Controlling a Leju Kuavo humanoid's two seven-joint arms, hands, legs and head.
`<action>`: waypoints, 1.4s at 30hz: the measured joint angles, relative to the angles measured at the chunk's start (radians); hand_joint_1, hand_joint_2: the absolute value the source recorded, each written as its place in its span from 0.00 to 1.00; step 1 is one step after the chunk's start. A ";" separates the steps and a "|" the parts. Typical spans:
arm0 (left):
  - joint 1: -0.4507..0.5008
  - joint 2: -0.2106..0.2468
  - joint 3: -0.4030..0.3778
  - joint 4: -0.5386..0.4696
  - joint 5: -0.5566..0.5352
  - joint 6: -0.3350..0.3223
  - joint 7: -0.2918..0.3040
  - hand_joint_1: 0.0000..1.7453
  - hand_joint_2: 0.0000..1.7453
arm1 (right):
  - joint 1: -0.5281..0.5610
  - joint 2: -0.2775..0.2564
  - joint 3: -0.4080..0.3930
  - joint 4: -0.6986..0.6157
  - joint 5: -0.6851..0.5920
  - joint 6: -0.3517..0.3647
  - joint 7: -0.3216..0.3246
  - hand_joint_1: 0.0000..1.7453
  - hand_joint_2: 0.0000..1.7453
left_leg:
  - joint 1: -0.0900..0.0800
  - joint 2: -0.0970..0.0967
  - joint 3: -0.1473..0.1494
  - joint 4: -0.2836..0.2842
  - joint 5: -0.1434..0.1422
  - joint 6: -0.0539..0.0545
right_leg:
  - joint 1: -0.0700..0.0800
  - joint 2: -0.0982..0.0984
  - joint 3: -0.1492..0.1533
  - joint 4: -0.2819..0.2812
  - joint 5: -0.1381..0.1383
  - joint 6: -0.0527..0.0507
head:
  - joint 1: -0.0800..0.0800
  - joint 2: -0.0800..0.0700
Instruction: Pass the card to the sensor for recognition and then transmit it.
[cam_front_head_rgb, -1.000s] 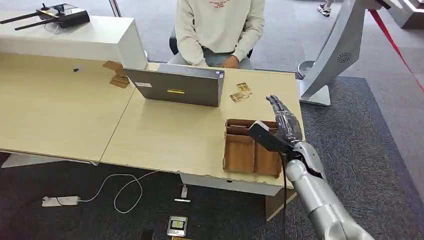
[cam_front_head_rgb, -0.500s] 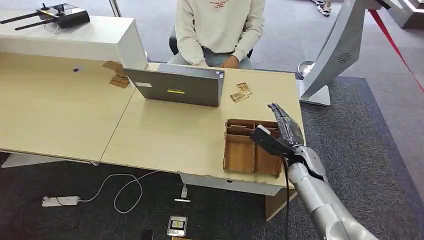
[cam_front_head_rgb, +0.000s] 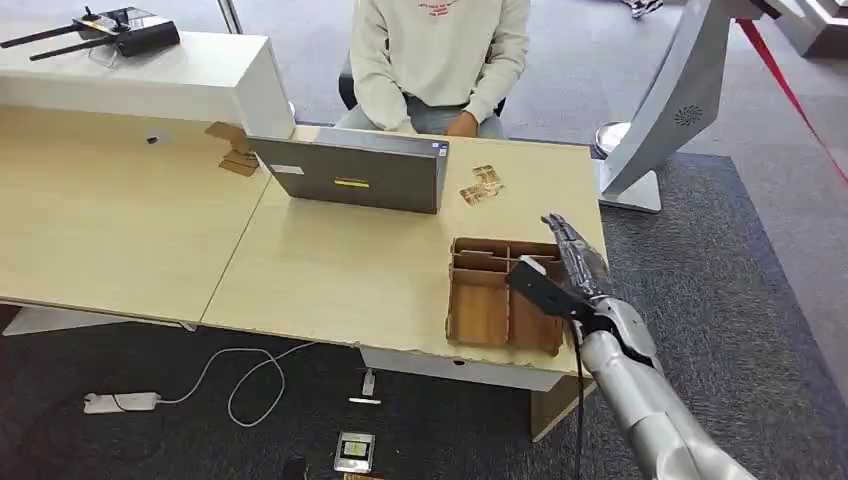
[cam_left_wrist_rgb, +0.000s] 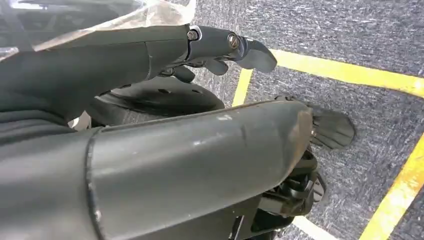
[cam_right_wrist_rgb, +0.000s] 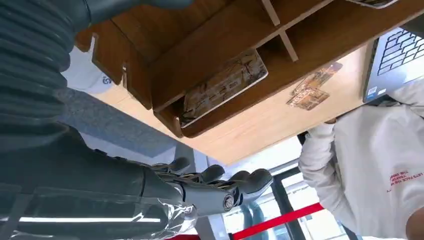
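while the right hand (cam_front_head_rgb: 577, 262) hovers over the tray (cam_front_head_rgb: 478, 312), fingers (cam_right_wrist_rgb: 235, 186) apart, a laptop (cam_front_head_rgb: 352, 177) stands beyond.

At the lower right of the head view, the right arm (cam_front_head_rgb: 640, 400) is a silver, segmented metal limb, with a thin black cable running along its left side. A black box-shaped camera unit (cam_front_head_rgb: 540, 287) sits at the wrist. The right hand (cam_front_head_rgb: 580, 262) has dark grey fingers. In the left wrist view, the left hand (cam_left_wrist_rgb: 165, 150) shows a thick grey thumb, scuffed pale in spots, and a dark finger with two silver screws (cam_left_wrist_rgb: 232, 40).
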 joint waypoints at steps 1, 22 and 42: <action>0.000 0.000 0.000 0.000 -0.002 0.000 0.001 0.00 0.00 | 0.000 0.000 0.000 0.000 0.000 0.000 0.000 0.07 1.00 | 0.000 0.000 0.000 0.000 0.000 0.000 | 0.000 0.000 0.000 0.000 0.000 0.000 | 0.000 0.000; 0.000 0.000 0.000 0.000 0.001 -0.018 -0.003 0.00 0.00 | 0.000 0.001 -0.002 0.001 -0.023 -0.012 0.000 0.99 1.00 | 0.000 0.000 0.000 0.000 0.000 0.000 | 0.000 0.000 0.000 0.000 0.000 0.000 | 0.000 0.000; 0.002 0.010 0.000 0.000 -0.027 -0.039 -0.031 0.00 0.00 | -0.030 0.014 -0.043 -0.104 -0.105 -0.165 -0.011 1.00 1.00 | 0.000 0.000 0.000 0.000 0.000 0.000 | 0.000 0.000 0.000 0.000 0.000 0.000 | 0.000 0.000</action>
